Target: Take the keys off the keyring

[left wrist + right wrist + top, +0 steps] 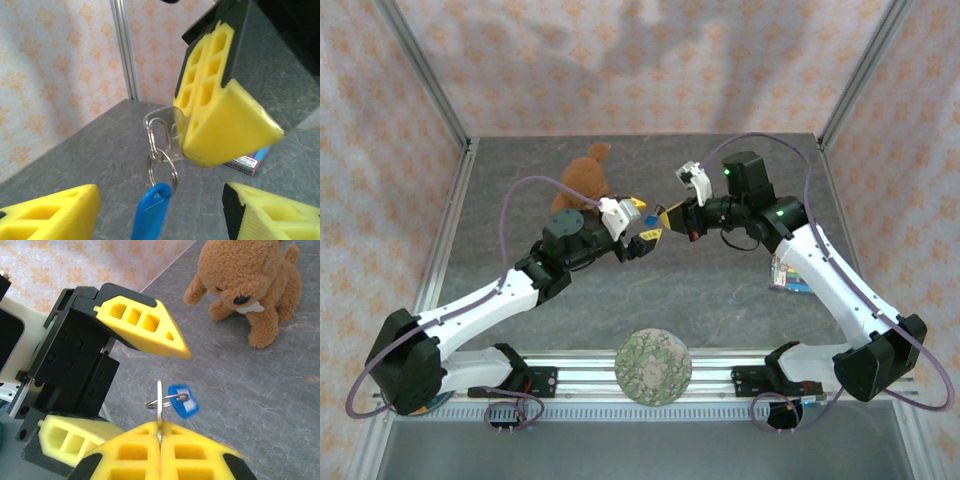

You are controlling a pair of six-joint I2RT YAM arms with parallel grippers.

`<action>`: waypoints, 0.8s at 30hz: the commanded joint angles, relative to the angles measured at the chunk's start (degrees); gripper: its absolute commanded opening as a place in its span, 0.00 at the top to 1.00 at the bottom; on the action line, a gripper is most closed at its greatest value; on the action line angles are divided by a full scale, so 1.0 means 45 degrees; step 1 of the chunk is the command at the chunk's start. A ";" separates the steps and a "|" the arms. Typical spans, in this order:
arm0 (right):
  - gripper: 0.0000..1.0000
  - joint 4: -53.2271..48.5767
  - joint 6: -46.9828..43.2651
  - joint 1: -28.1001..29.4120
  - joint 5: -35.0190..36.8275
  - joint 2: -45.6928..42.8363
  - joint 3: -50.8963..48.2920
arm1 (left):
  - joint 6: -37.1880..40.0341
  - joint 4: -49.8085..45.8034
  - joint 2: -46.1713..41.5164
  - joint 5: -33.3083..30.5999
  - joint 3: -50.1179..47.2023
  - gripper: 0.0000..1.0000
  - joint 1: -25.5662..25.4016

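One small keyring point(161, 169) hangs in the air over the middle of the grey table point(720, 300), at the spot where the two arms face each other. The right gripper point(160, 432) has its yellow fingers pressed tight together on the pale silvery key point(159, 131), pinching it flat between the pads. From that wrist's own camera the key stands edge-on. It is a thin line with its long axis running 6 to 12 o'clock, straight out of the fingertips. From the left wrist the same key sticks out of the right gripper's tip toward 9 o'clock. Its slotted end slopes down toward 6, and the keyring is threaded through that end.

The blue key point(152, 216) dangles from the keyring. Its long axis is close to 12-to-6, leaning a touch toward 7 o'clock, and the picture's edge cuts off its lower end. In the right wrist view it sits at 3 o'clock of the keyring, foreshortened.

The left gripper point(644, 224) is spread wide, one finger on either side of the bunch, touching neither key as far as I can see.

A brown teddy bear point(585, 178) sits on the table at 11 o'clock of the grippers. A multicoloured packet point(782, 276) lies at 4 o'clock, well apart. A round green-patterned disc point(653, 366) rests at 6 o'clock by the near edge.
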 commanded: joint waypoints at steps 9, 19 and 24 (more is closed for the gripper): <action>1.00 -0.0118 -0.0173 0.0156 -0.0734 -0.0058 0.0277 | 0.0378 0.0940 0.0457 0.0183 0.0364 0.46 -0.0096; 1.00 0.0059 0.0007 0.0154 -0.1002 -0.0190 0.0380 | 0.0318 0.1296 0.0645 0.0314 0.0355 0.44 -0.0132; 1.00 0.0145 0.0087 0.0154 -0.1145 -0.0268 0.0359 | 0.0538 0.1605 0.0839 0.0139 0.0502 0.44 -0.0154</action>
